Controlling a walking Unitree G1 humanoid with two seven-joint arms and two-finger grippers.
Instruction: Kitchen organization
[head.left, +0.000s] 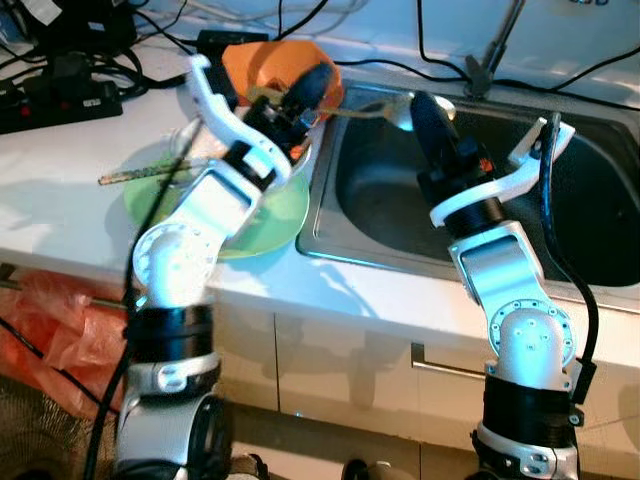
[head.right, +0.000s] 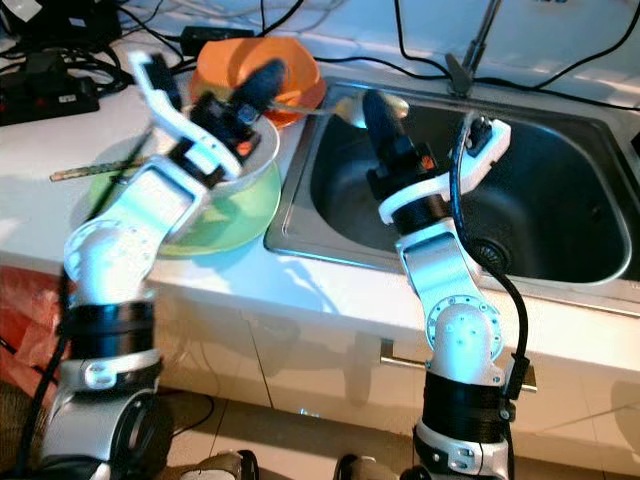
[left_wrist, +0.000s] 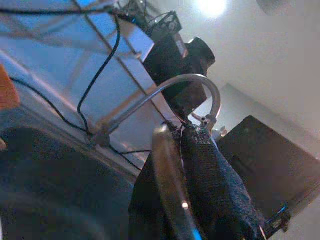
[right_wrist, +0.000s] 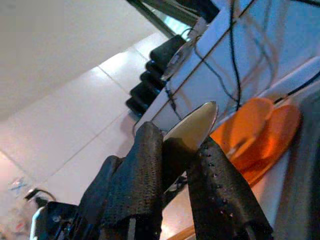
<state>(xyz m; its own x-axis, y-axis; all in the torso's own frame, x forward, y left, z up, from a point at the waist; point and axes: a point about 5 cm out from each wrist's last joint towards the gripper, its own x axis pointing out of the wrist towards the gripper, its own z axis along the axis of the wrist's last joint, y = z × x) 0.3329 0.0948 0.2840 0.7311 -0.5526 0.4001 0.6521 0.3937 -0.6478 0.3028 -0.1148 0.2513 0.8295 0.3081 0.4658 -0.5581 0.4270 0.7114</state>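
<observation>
Home kitchen, pretty clearly: stainless sink (head.left: 560, 240) set into a white countertop (head.left: 60, 200), tap (left_wrist: 170, 87) just past the right gripper, cabinet doors (head.left: 340, 360) below it, dishes like an orange bowl (head.right: 215, 60) beside it.

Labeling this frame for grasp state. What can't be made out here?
- Head views: left gripper fingers hide the grip on the spoon handle, and the orange bowl's contents.
- Green plate: left arm covers most of it.
- Left wrist view: too dark and blurred to identify the shiny edge between the fingers.
- Sink: drain partly behind the right arm.
</observation>
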